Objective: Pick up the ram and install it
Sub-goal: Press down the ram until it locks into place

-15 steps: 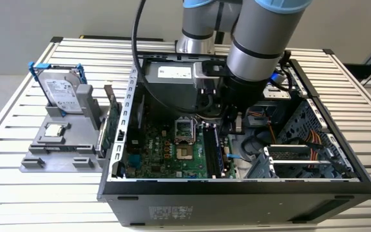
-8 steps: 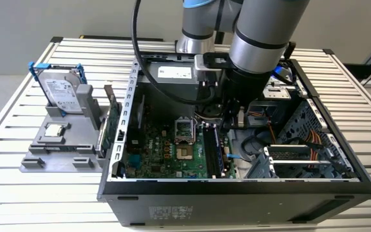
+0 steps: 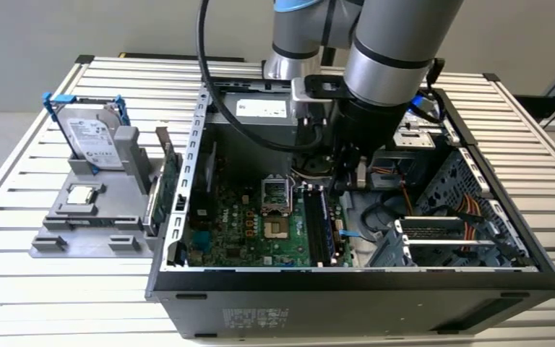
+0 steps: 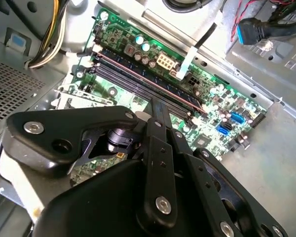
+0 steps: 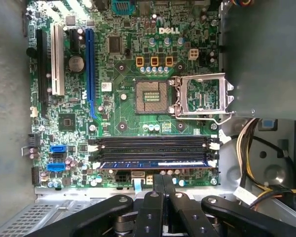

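Blue-edged ram [image 5: 155, 163] sits in the motherboard [image 5: 123, 98] slot; thin, stiff, light, fragile, so hold by long edges. Gripper [image 5: 163, 180] pinched closed, empty, just beside it.

Surface: I see a slatted metal table [image 3: 56, 289].
On it, centre: open PC case [image 3: 355, 296].
On it, ext. view's left: grey parts fixture [image 3: 84, 238].
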Robot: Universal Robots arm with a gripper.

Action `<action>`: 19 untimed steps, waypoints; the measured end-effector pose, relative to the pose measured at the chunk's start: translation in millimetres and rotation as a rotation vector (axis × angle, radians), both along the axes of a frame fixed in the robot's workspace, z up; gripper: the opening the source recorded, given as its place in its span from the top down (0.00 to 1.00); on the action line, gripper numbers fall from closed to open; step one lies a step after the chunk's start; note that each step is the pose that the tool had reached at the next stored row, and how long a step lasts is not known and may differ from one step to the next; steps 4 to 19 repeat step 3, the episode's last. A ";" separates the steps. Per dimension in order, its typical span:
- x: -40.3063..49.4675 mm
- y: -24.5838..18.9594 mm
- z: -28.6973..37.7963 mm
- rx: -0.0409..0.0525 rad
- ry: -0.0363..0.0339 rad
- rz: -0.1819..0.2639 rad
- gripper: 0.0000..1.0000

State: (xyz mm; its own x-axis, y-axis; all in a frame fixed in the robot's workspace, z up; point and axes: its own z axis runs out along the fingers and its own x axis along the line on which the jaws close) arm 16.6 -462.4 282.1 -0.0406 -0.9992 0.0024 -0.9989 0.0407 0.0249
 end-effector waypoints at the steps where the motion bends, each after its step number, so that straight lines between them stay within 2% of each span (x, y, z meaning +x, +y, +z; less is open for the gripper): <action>1: 0.0 0.0 0.7 -0.0001 0.0000 0.000 1.00; 19: 0.0 0.0 0.9 0.0000 0.0000 0.000 1.00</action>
